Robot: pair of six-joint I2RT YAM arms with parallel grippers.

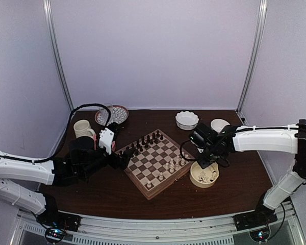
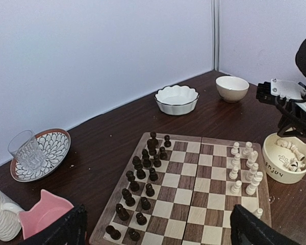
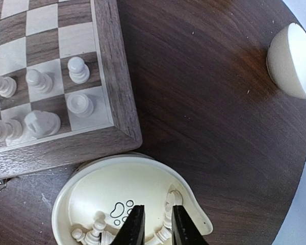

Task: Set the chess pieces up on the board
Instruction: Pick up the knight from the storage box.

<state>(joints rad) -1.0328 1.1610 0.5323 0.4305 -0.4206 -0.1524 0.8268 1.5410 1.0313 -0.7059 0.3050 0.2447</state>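
The board (image 1: 152, 162) lies diagonally at the table's middle. Several cream-white chess pieces (image 1: 172, 165) stand along its right side; from the left wrist they appear as chess pieces (image 2: 245, 168) in two short rows. More white pieces (image 3: 94, 232) lie in a cream cat-shaped bowl (image 3: 92, 171) just off the board's corner (image 3: 120, 92). My right gripper (image 3: 155, 212) hovers just above that bowl, its fingers a narrow gap apart with the bowl's floor showing between them and a piece lying below the right finger. My left gripper (image 2: 158, 227) hovers wide open at the board's left edge (image 1: 123, 159), holding nothing.
Dark brown pieces (image 2: 143, 176) fill the board's left side. A scalloped white bowl (image 1: 186, 120) and a small white bowl (image 1: 219, 125) sit behind the board. At the back left are a patterned plate with a glass (image 1: 112, 115), a cream mug (image 1: 82, 128) and a pink bowl (image 2: 43, 214).
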